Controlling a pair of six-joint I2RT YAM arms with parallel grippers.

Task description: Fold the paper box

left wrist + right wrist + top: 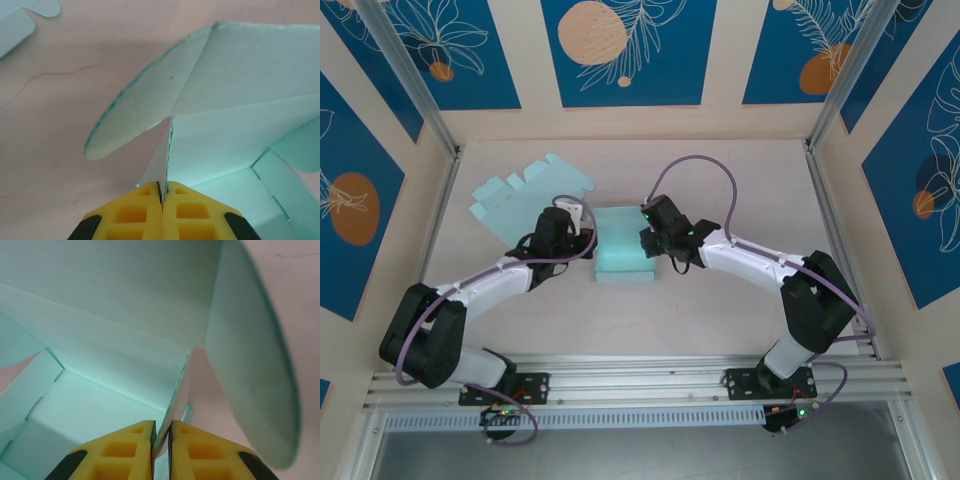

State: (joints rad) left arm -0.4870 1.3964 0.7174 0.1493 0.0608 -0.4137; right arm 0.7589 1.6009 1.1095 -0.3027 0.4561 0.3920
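1. The mint paper box [625, 250] sits half-formed in the middle of the surface [740, 170], between the 2 arms.
2. The left gripper [162, 192] is pinched onto the box's left wall, its yellow fingers [132, 212] pressed together over the thin edge.
3. The right gripper [161, 432] is closing on the opposite wall.
4. A rounded flap [255, 365] splays out beside each of these walls.
5. A flat cut-out sheet [525, 190] lies apart at the far left, with nothing touching it.
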